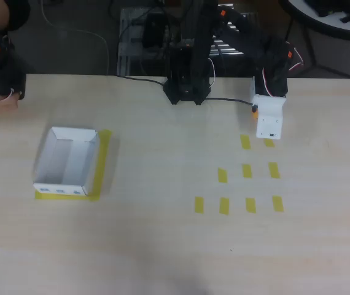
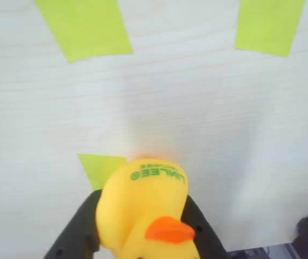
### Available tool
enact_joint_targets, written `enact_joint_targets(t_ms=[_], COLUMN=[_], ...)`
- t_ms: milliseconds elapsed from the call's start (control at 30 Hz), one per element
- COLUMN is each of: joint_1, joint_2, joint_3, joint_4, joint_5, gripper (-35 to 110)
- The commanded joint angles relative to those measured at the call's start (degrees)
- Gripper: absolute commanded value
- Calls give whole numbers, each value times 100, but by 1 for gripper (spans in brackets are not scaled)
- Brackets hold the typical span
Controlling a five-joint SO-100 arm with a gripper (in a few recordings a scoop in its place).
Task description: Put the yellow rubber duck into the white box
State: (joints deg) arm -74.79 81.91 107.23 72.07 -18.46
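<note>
Overhead view: a pale wooden table carries yellow tape strips at right and the white box at left. Wrist view: the gripper clamps the yellow rubber duck on the table.

Black arm reaching to the far right in the overhead view, gripper low over the surface, fingers clamped on the yellow rubber duck

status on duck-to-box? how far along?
Done: the gripper is shut on the yellow rubber duck, black fingers on both sides. In hand: the duck sits on the table by the yellow tape strips. Left: carry it across to the white box and release.
</note>
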Motion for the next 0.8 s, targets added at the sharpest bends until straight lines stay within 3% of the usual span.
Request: enact_joint_targets(t_ms=[0,200,500,767], joint_1=[-44,88,940,2531], joint_2=[62,431,1433,2786], joint_3=[-343,-1002,-4430,-4500], joint_4=[79,554,2663,2575], joint_5=[35,457,967,1002], gripper=[0,0,0,0])
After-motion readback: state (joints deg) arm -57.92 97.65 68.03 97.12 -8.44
